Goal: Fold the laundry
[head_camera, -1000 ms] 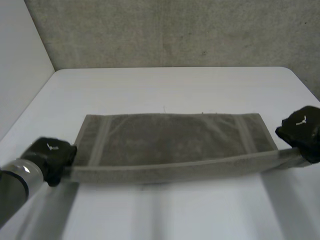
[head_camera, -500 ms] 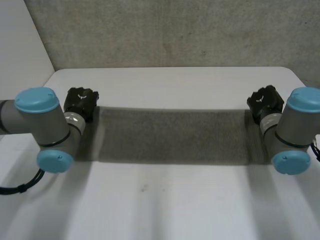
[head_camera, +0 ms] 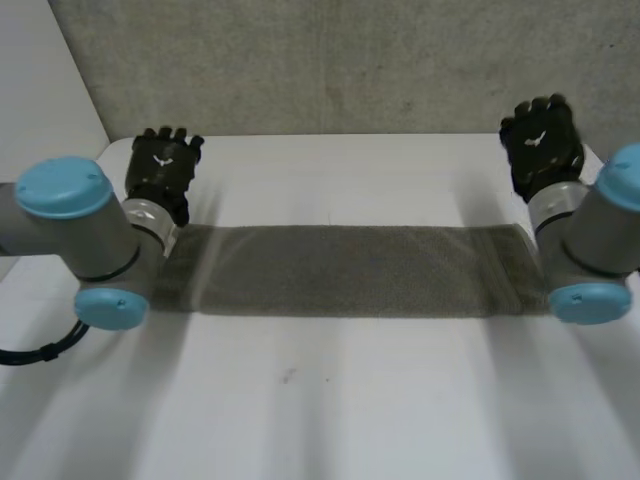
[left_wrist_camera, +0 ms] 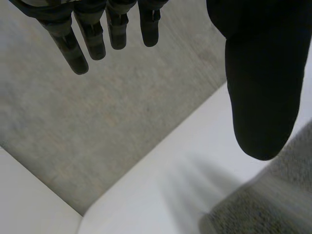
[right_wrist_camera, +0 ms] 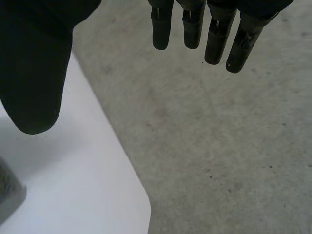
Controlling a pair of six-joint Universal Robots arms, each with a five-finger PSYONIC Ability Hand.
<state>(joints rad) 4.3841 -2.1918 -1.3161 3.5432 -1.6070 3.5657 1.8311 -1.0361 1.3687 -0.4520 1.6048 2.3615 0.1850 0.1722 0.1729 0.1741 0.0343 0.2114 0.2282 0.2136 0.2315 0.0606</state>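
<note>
I see folded towel [head_camera: 350, 270] flat on table [head_camera: 330, 410], long axis spanning from left robot hand [head_camera: 163, 172] to right robot hand [head_camera: 541, 145]; both hover just past its ends, fingers straight, empty.

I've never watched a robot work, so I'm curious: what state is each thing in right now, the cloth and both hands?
towel: lying flat on the table as a long narrow strip, no hand on it.
left hand: open, fingers straight, holding nothing, apart from the towel near its left end.
right hand: open, fingers straight, holding nothing, apart from the towel near its right end.
</note>
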